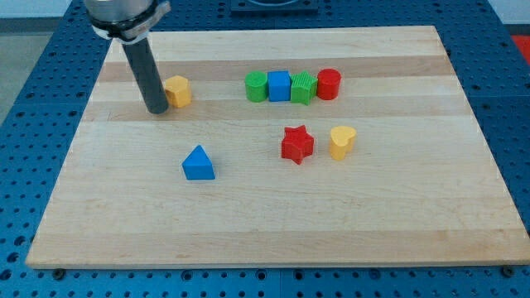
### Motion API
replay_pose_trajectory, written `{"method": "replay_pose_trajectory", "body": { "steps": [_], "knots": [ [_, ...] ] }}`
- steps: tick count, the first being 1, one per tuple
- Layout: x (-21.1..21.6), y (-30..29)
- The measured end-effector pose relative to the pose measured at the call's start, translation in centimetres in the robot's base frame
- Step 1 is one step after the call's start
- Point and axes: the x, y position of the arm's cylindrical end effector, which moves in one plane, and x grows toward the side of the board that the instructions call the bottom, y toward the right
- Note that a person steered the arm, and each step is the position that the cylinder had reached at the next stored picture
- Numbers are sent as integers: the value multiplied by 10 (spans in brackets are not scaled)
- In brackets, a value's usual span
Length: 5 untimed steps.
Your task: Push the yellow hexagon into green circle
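Resting on the pale wooden surface (pixel 273 223) at the view's upper left, my tip (pixel 156 109) stood just to the left of the small yellow hexagon block (pixel 178 91), so close that contact looked likely, though I could not tell for certain whether they touched. As an end effector it was only a plain dark rod: it had no jaws to open or close and it held nothing. That placement suggested the pushing step was at its start, with the hexagon lined up between the tip and its target but well apart from it. Further right along the same line sat the green circle, a short green cylinder (pixel 257 86), touching a blue cube (pixel 279 86), then a ribbed green block (pixel 304 88) whose shape I could not make out, then a red cylinder (pixel 330 84), all in a tight row. Lower on the surface lay a blue triangular block (pixel 198 164), a red star (pixel 297 144) and a yellow heart-like block (pixel 342 141), all off the path. The next move, as I judged it, called for a steady push toward the view's right, kept centred on the hexagon so it would not slip aside, stopping as it met the green cylinder.
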Motion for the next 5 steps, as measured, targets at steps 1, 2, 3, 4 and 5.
{"method": "replay_pose_trajectory", "body": {
  "steps": [1, 2, 3, 4, 5],
  "knots": [
    [-7, -18],
    [-11, -21],
    [-15, -16],
    [-18, -7],
    [-25, 3]
  ]
}}
